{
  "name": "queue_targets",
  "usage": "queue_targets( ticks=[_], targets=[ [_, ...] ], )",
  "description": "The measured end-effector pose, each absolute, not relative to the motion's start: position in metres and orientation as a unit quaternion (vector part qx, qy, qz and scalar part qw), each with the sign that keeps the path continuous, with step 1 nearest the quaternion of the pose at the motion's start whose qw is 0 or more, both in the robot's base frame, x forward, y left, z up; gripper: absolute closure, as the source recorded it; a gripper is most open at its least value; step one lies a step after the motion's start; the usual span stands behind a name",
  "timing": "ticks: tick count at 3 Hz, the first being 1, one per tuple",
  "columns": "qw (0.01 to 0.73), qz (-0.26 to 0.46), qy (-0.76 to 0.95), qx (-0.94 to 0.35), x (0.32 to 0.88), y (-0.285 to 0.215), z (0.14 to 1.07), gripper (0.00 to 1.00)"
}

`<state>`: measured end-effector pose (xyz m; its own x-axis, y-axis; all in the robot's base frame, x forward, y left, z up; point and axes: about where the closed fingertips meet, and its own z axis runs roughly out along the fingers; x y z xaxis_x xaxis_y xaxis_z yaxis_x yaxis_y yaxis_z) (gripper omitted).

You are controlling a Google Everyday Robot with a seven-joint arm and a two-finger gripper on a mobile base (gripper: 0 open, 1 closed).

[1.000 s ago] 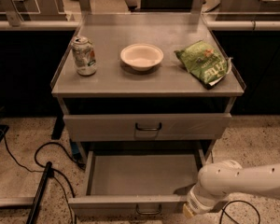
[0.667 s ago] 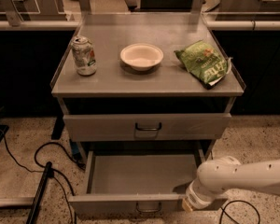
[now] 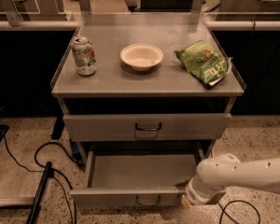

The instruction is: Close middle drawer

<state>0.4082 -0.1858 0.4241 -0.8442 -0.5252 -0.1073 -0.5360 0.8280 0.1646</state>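
At the lower right of the frame the gripper (image 3: 188,200) sits against the right front corner of the middle drawer (image 3: 126,197), a spot that would suit pushing the panel inward. Whether it is spread or pressed together cannot be told, and it appears to hold nothing. The drawer stands mostly out, its tray bare and its dark handle (image 3: 148,201) untouched. Above it the top drawer (image 3: 102,126) is shut. Farthest back, on the cabinet top (image 3: 112,78), stand a soda can (image 3: 84,55), a white bowl (image 3: 141,56) and a green chip bag (image 3: 204,63).
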Motion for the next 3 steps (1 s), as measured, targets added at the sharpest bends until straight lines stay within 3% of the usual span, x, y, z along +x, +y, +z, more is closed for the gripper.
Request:
queue_targets(
  ticks=[3],
  targets=[
    [0.029,0.094,0.956,-0.278,0.4082,-0.1858,0.4241,0.13]
  ],
)
